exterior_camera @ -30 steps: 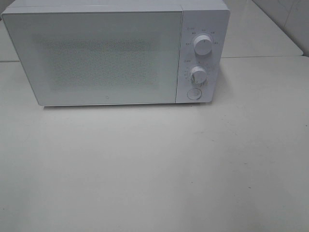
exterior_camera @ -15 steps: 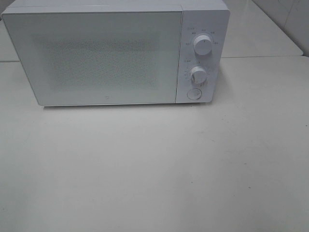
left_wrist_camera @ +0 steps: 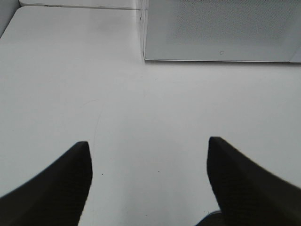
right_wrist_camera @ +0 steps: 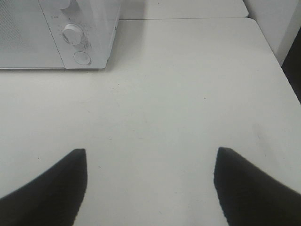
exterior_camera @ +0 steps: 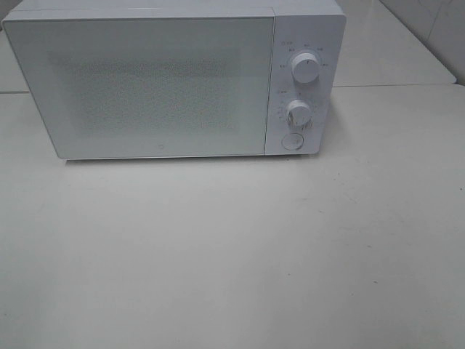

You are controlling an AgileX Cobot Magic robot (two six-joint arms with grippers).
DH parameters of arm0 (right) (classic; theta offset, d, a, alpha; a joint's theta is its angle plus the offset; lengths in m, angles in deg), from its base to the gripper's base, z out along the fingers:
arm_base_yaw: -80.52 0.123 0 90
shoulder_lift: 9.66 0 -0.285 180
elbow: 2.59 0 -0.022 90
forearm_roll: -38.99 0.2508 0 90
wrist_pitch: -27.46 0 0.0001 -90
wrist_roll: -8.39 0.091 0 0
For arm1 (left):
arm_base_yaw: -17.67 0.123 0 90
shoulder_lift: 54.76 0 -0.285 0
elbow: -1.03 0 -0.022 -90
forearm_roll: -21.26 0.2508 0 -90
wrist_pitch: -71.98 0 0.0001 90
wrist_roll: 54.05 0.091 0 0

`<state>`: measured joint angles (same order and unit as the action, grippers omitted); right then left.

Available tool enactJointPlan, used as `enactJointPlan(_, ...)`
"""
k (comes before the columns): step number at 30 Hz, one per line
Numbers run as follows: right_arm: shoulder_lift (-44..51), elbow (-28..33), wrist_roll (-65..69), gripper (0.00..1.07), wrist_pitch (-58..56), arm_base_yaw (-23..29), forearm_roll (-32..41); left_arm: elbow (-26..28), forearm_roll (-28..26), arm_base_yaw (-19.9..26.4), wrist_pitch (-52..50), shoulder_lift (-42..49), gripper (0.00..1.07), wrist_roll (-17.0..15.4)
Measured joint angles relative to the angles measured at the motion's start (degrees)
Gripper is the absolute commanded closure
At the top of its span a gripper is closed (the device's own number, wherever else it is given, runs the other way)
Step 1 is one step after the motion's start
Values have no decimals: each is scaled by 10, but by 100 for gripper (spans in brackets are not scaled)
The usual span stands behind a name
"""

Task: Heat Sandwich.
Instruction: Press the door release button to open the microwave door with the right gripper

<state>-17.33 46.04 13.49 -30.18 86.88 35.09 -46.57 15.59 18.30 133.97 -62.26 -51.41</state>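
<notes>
The sandwich is out of view in every frame. A white microwave stands at the back of the white table with its door shut; it has two round knobs and a round button on the right panel. Neither arm shows in the high view. In the left wrist view my left gripper is open over bare table, facing the microwave's lower front corner. In the right wrist view my right gripper is open with nothing between its fingers, and the microwave's control panel lies ahead and off to one side.
A seam where a second table top joins runs behind and to the right of the microwave. The table's right edge drops off to a dark floor in the right wrist view. A wall stands at the far right.
</notes>
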Motion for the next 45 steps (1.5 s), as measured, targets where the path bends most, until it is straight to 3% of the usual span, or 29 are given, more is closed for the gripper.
enactJointPlan(45,0,1,-25,34,1,0,26,0,0,0,0,0,40,0)
